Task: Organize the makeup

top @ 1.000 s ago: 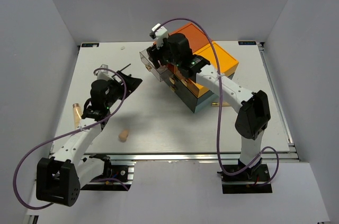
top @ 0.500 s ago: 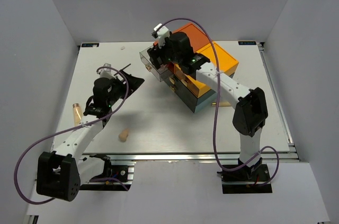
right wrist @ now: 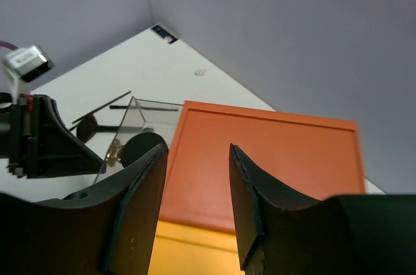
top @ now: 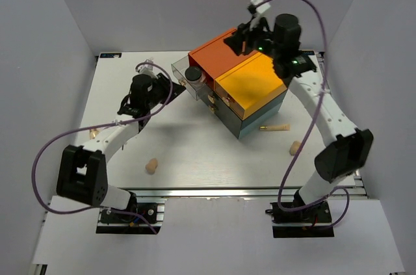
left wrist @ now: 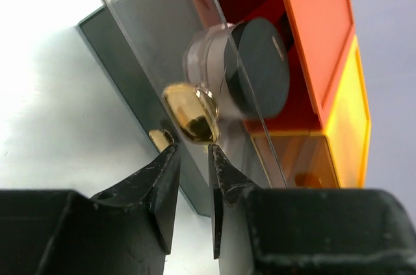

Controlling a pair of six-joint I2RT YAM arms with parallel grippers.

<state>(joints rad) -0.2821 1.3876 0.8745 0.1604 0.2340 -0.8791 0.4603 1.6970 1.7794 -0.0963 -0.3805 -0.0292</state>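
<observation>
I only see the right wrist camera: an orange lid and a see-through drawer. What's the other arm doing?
Observer: The left wrist view shows the left gripper just short of the gold knob of the clear drawer, fingers a narrow gap apart, not pinching it.
Operator: What's the dark round thing by the drawer?
Observer: It's inside that drawer: a round compact with a black lid and pale body.
Operator: Any makeup left outside?
Observer: Yes, the top view shows a beige tube lying on the table beside the box.
</observation>
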